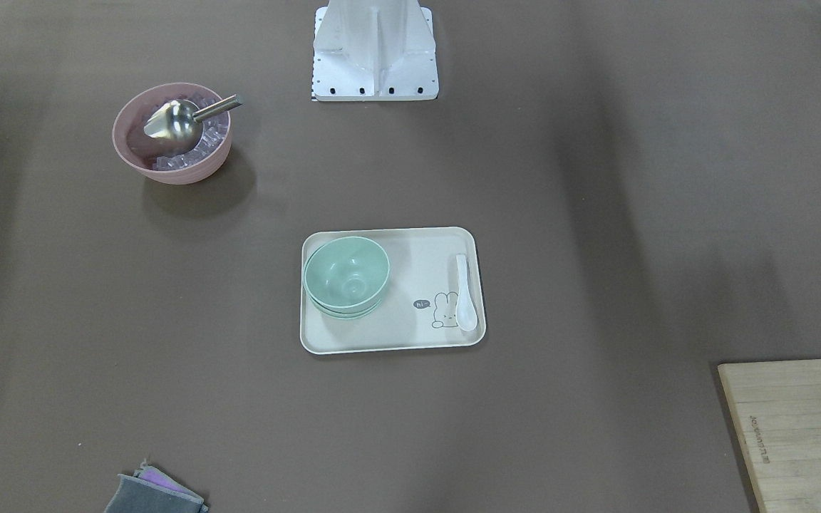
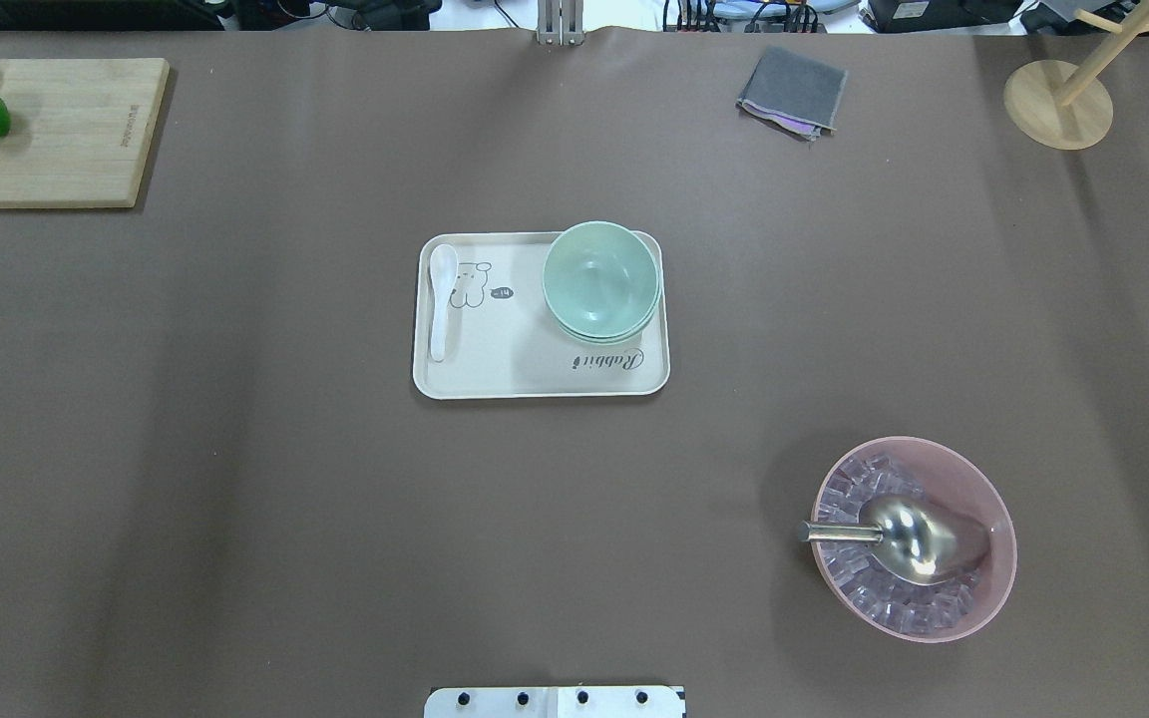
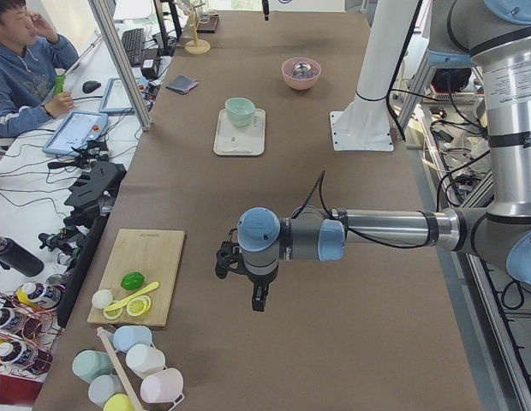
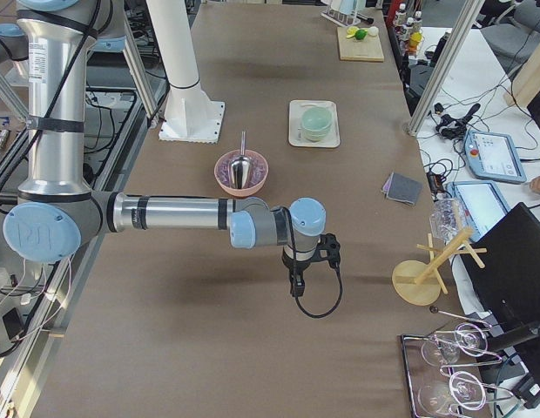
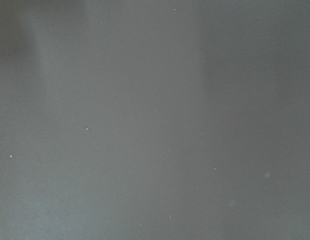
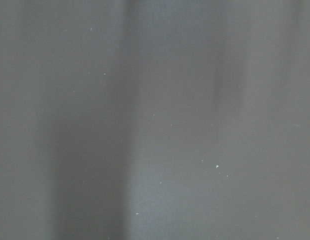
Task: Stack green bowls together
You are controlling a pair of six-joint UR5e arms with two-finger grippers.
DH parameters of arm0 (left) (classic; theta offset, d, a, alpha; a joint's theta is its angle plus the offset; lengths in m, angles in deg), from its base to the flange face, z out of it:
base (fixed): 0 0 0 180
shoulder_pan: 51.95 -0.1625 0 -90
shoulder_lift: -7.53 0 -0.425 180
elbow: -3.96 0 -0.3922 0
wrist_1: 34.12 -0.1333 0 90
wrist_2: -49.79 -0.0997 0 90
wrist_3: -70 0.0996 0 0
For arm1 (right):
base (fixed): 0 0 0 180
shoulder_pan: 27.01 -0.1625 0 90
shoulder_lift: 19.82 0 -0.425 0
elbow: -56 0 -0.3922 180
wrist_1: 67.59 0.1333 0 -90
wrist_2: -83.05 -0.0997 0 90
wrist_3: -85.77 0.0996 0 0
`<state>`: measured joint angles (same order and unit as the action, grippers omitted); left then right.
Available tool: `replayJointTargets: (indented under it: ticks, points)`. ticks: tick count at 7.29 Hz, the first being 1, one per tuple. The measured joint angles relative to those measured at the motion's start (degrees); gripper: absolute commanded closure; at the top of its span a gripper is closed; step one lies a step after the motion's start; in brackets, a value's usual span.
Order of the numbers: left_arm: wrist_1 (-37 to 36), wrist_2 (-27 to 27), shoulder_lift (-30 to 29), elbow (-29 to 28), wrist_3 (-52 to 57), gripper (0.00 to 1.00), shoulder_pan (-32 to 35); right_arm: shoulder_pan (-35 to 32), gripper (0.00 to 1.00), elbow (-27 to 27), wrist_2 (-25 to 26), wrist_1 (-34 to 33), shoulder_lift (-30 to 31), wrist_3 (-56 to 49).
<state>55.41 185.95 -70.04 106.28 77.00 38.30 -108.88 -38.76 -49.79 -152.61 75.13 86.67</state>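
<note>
- Location: the pale mint-green round plastic bowls [image 1: 346, 273] are nested in one stack at the centre of the front-facing frame. They sit on the left part of a cream rectangular tray with a rabbit print [image 1: 410, 340]. In the overhead frame the stack is at the tray's upper right corner.
- No loose green bowl is seen in either wide view, so stacking is judged done or close to it.
- The left gripper [image 3: 259, 300] is seen only in the left side view, lower centre, over bare brown table [image 3: 351, 342] and well apart from the tray. Whether it is open or closed cannot be told.
- The right gripper [image 4: 296, 286] is seen only in the right side view, lower centre, also well apart from the tray. Its state cannot be told either.
- Risk: the lower rims peek out on one side, so the top bowl may not be fully seated. A regrip or nudge could tip it or slide it off.
- Risk: the stack sits close to the tray rim. Fingers brought down on that side could catch the rim and drag the tray.
- Low risk: the white glossy spoon [image 1: 464, 292] lies at the tray's far side, apart from the stack. The large pink bowl [image 1: 189, 173] with ice and a metal scoop [image 1: 175, 121] is well apart, at upper left.
- Hidden: the bowl count is not certain, as the lower bowls are mostly covered by the top one.
- Both wrist views show only blurred table, and neither arm appears in the overhead or front-facing frames.
</note>
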Motion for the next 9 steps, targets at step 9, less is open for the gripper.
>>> replayJointTargets:
  ticks: [9]
  points:
    - [0.5,0.2,0.4,0.7,-0.2,0.02,0.4,0.0,0.00,-0.3,-0.1,0.5,-0.2,0.2]
